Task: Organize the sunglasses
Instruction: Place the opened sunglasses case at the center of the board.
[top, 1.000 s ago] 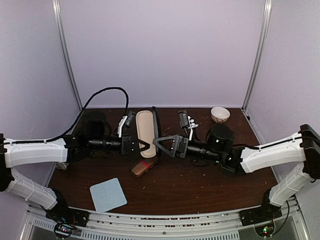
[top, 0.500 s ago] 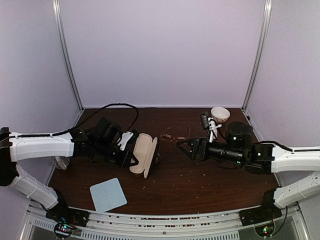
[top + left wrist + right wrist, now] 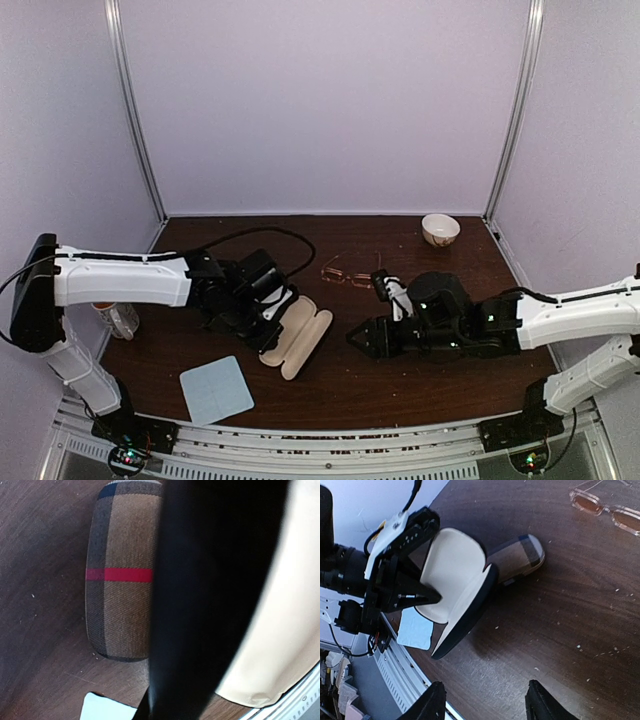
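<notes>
Left claw point(image 3: 266, 332): clenched on the rim of the open black oblong case with cream lining point(image 3: 300, 338).
Right claw point(image 3: 487, 705): released, fingers spread, nothing between them.
Copper wire-framed sunglasses point(image 3: 350, 272): flat on the tabletop, beyond the right claw, well apart from it.
Brown tartan fabric case with red stripe point(image 3: 120, 575): just beside the left claw, against the open case.

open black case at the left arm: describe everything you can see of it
The open case is an oblong clamshell with a black outer shell and a smooth cream lining. Its two halves are spread wide and nothing shows inside. It is held left of centre above the brown table. The left gripper is shut on the rim of one half. A plaid case pokes out from behind it; contact is unclear.
</notes>
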